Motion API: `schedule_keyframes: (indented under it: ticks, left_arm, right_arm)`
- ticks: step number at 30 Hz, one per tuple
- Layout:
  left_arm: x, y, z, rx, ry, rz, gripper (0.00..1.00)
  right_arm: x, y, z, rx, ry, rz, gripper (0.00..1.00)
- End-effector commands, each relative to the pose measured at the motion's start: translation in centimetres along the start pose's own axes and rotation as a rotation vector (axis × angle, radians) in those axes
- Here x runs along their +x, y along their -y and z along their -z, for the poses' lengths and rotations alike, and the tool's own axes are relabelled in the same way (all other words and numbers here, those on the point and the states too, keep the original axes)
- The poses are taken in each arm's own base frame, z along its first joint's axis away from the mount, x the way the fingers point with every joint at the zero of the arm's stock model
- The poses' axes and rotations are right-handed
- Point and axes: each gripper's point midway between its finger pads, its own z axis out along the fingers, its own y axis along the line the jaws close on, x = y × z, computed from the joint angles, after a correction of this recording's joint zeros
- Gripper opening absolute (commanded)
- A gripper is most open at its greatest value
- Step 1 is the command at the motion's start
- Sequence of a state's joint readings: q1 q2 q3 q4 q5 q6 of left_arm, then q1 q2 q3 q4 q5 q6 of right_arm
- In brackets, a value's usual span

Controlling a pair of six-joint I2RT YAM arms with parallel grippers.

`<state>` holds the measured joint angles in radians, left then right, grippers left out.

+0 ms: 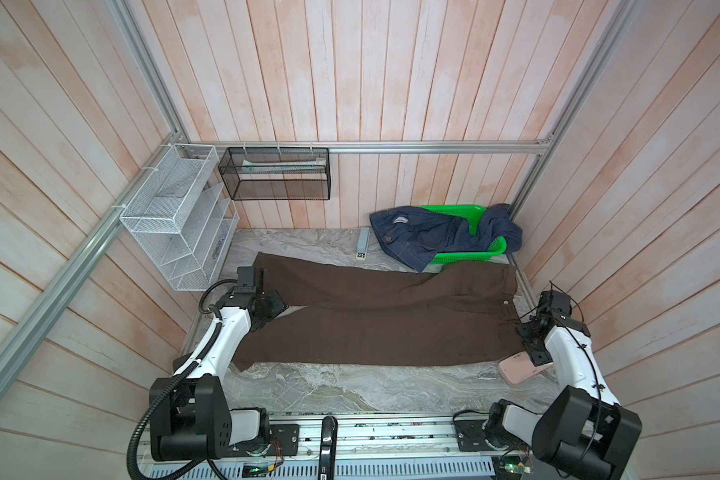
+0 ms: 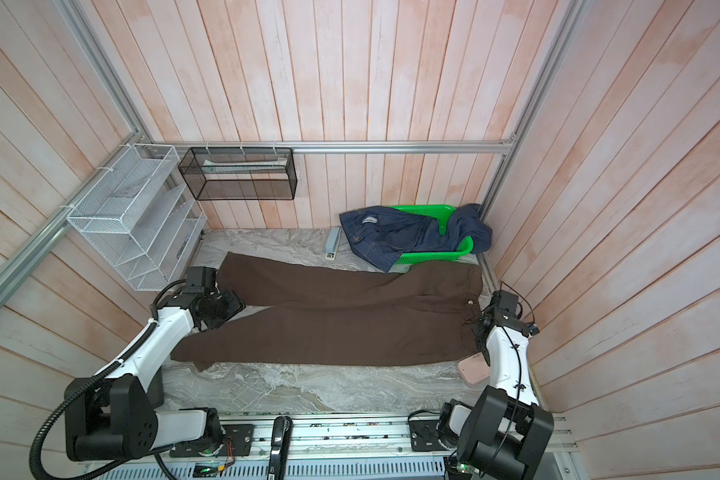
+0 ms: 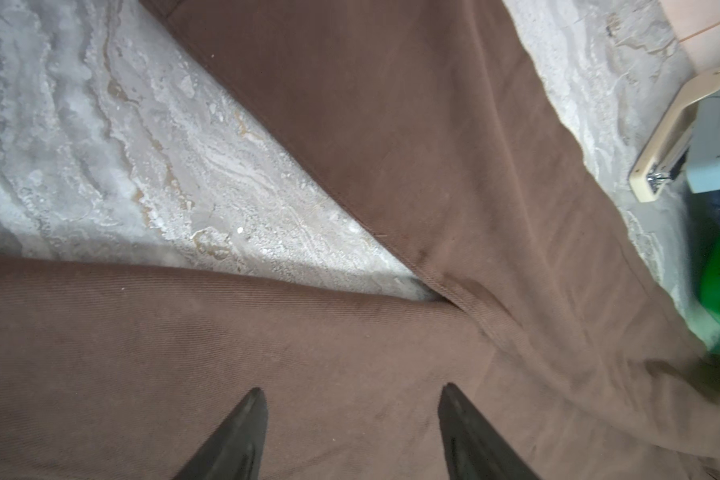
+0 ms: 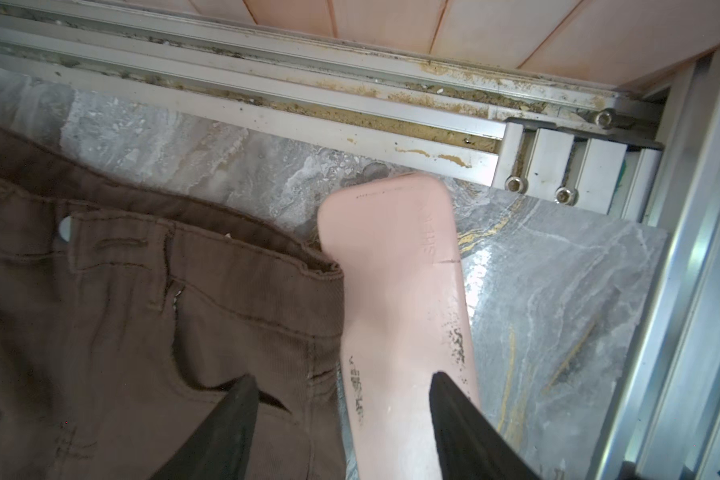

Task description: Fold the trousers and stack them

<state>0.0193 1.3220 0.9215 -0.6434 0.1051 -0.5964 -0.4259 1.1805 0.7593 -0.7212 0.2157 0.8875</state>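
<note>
Spread nearly full width on the table [image 1: 350, 386]: trousers [image 1: 371, 332], waist right, legs splayed left. Reaching forward near the leg fork, left end effector [image 3: 352, 388], released and empty above the cloth. Poised over the waistband corner and a pink case [image 4: 395, 270], right end effector [image 4: 342, 376], likewise released.

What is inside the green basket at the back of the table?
Blue jeans lie in the basket and hang over its rim on two sides. They cover most of the inside, so anything under them cannot be seen.
</note>
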Motion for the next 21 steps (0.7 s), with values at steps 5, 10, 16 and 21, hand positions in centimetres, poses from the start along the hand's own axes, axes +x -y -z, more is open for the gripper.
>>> schedule_keyframes:
  ticks: [5, 10, 16, 21]
  left_arm:
    - [-0.6, 0.6, 1.2, 0.015, 0.014, 0.024, 0.68]
    - [-0.8, 0.5, 1.7, 0.009, 0.029, 0.02, 0.68]
    - [-0.9, 0.3, 2.0, 0.001, 0.038, 0.02, 0.68]
    - [-1.0, 0.3, 1.9, -0.001, 0.04, 0.02, 0.68]
  right_arm:
    - [0.1, -0.6, -2.1, 0.01, -0.031, -0.014, 0.62]
    - [0.0, -1.0, -3.3, -0.009, -0.047, -0.038, 0.51]
    - [-0.1, -1.7, -4.0, -0.03, -0.05, -0.043, 0.38]
    - [0.0, -1.9, -4.5, -0.031, -0.062, -0.042, 0.25]
